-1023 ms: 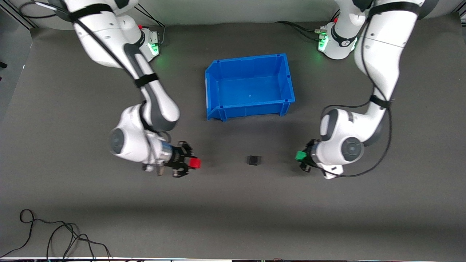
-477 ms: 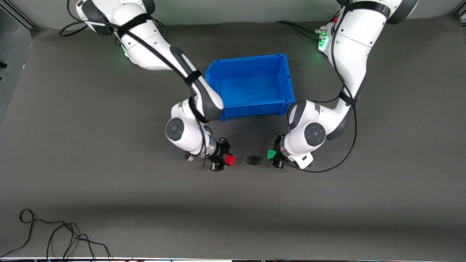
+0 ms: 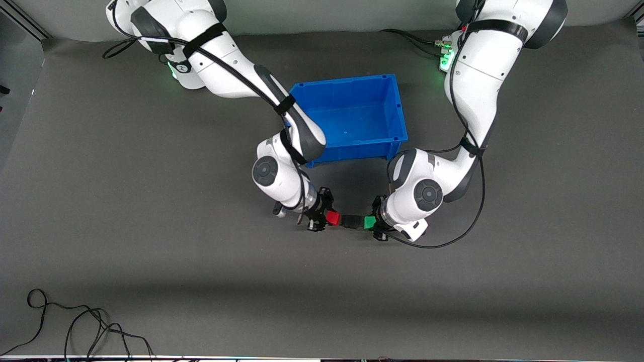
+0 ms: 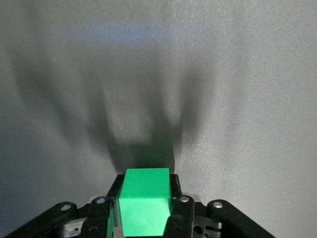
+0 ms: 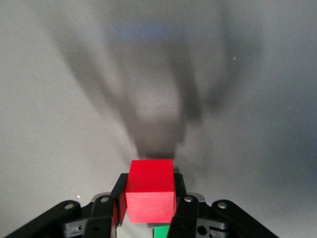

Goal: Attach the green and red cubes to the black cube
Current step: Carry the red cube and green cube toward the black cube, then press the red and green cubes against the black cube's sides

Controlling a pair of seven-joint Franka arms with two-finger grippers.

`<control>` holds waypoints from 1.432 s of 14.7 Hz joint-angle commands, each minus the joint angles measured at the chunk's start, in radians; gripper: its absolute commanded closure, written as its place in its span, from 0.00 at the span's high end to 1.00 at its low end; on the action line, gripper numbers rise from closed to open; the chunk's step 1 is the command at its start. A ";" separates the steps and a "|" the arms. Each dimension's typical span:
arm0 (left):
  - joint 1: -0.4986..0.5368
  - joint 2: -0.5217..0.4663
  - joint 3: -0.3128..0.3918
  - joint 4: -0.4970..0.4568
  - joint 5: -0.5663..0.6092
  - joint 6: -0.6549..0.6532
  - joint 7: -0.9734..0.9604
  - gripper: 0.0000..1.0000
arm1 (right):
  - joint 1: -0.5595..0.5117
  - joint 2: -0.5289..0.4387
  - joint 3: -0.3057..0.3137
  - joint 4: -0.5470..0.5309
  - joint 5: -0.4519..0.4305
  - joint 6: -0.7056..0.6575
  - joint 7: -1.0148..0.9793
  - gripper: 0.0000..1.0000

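Right claw pinches the red cube, left claw the green cube; squeeze both evenly onto the black cube on the table; keep faces square.

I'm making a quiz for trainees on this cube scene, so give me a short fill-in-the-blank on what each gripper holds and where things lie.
1. The right gripper is shut on the ____ cube.
2. The left gripper is shut on the ____ cube.
3. The black cube lies ____ the two coloured cubes.
4. The blue bin lies ____ from the front camera than the black cube.

Missing words: red; green; between; farther
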 commanded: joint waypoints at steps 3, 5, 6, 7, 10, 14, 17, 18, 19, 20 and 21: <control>-0.037 0.013 0.012 0.032 -0.002 -0.006 -0.030 0.06 | 0.021 0.071 -0.016 0.088 -0.050 0.017 0.026 0.32; -0.037 0.013 0.012 0.032 -0.004 -0.006 -0.030 0.06 | 0.034 0.086 -0.016 0.100 -0.062 0.017 0.024 0.32; -0.038 0.013 0.012 0.031 -0.004 -0.008 -0.030 0.06 | 0.034 0.088 -0.016 0.100 -0.077 0.018 0.024 0.32; -0.038 0.013 0.012 0.031 -0.001 -0.006 -0.030 0.06 | 0.036 0.089 -0.016 0.102 -0.087 0.018 0.024 0.32; -0.041 0.015 0.012 0.031 0.011 -0.008 -0.017 0.49 | 0.037 0.089 -0.014 0.100 -0.117 0.020 0.019 0.35; -0.032 -0.004 0.019 0.034 0.087 -0.024 -0.017 1.00 | 0.038 0.088 -0.013 0.104 -0.163 0.020 0.016 0.37; 0.017 -0.083 0.055 0.031 0.119 -0.119 0.023 1.00 | 0.038 0.076 -0.014 0.104 -0.171 0.020 0.012 1.00; 0.048 -0.126 0.055 0.029 0.126 -0.188 0.108 1.00 | 0.034 0.065 -0.020 0.105 -0.177 0.020 0.010 1.00; 0.081 -0.171 0.052 0.023 0.123 -0.262 0.228 1.00 | 0.028 0.033 -0.022 0.102 -0.198 0.015 0.010 1.00; 0.110 -0.209 0.052 0.020 0.114 -0.358 0.350 1.00 | 0.021 0.005 -0.025 0.097 -0.238 0.003 0.010 1.00; 0.134 -0.232 0.053 0.020 0.120 -0.429 0.449 1.00 | 0.012 -0.024 -0.039 0.094 -0.286 -0.041 0.003 1.00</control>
